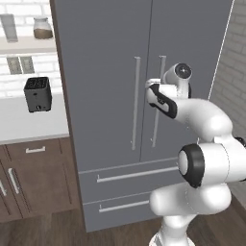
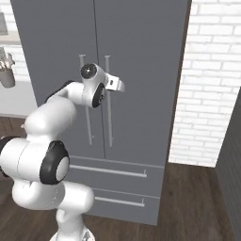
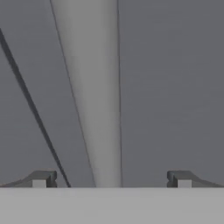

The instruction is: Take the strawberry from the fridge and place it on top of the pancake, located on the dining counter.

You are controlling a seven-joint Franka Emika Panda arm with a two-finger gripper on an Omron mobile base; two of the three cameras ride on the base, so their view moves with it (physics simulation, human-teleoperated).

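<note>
A white robot arm with dark joints rises close to the cameras and reaches forward. Its pincer (image 3: 111, 179) is spread wide, holding nothing; in the hand view the two small dark fingertips (image 3: 41, 178) stand far apart on either side of a pale grey vertical bar handle (image 3: 94, 96). The handle runs up between the tips, and neither tip touches it.

Just beyond stands the tall matte grey double-door fridge (image 1: 105, 57). Both doors are shut, with the dark seam between them running straight down. In the left base view the pincer (image 1: 153, 84) sits at the right-hand door handle (image 1: 158, 101), beside its twin on the left door (image 1: 136, 101). Two grey drawers (image 1: 129, 175) with horizontal bars lie beneath the doors, also shut.

Further off to the left, a black toaster (image 1: 37, 93) sits on a small white tabletop (image 1: 29, 122) above dark brown wood cabinets (image 1: 33, 178). A white brick wall (image 2: 207, 84) stands to the fridge's right.

The strawberry is presumably inside, hidden behind the closed doors. The task appears to be at its very start: the door has yet to be gripped and pulled open, and fetching the berry, carrying it to the dining counter and setting it on the pancake all remain.
</note>
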